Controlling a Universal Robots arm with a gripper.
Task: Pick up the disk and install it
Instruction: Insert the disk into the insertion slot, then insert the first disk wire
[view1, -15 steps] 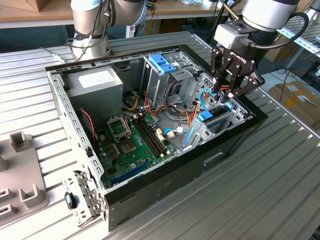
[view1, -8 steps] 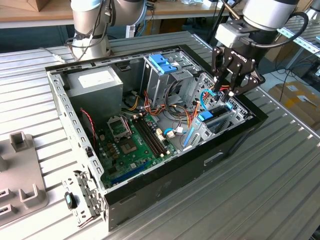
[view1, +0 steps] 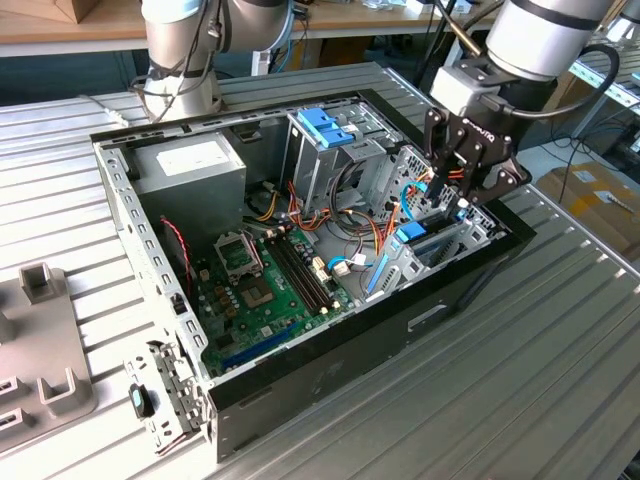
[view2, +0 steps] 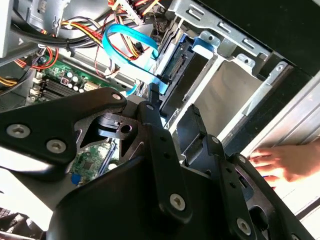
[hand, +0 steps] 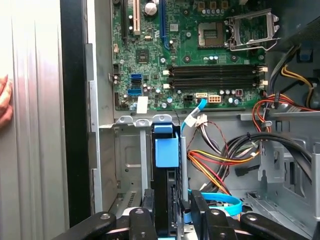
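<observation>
The disk (hand: 166, 150) stands on edge in a metal drive bay (hand: 127, 155) at the front of the open computer case (view1: 330, 370); its blue plastic frame (view1: 410, 233) faces up. My gripper (view1: 455, 200) hovers directly over it. In the first wrist view its two black fingers (hand: 144, 210) straddle the disk's near end, with a gap on one side. In the second wrist view the gripper (view2: 170, 112) is open, with the disk (view2: 175, 62) just beyond the fingertips, next to a blue flat cable (view2: 131, 37).
A green motherboard (view1: 260, 290), a grey power supply box (view1: 190, 165) and a metal cage with a blue handle (view1: 325, 125) fill the case, along with loose wires (hand: 220, 165). A person's hand (view2: 285, 162) rests on the ribbed table beside the case. A grey fixture (view1: 40, 340) lies at the exterior view's left.
</observation>
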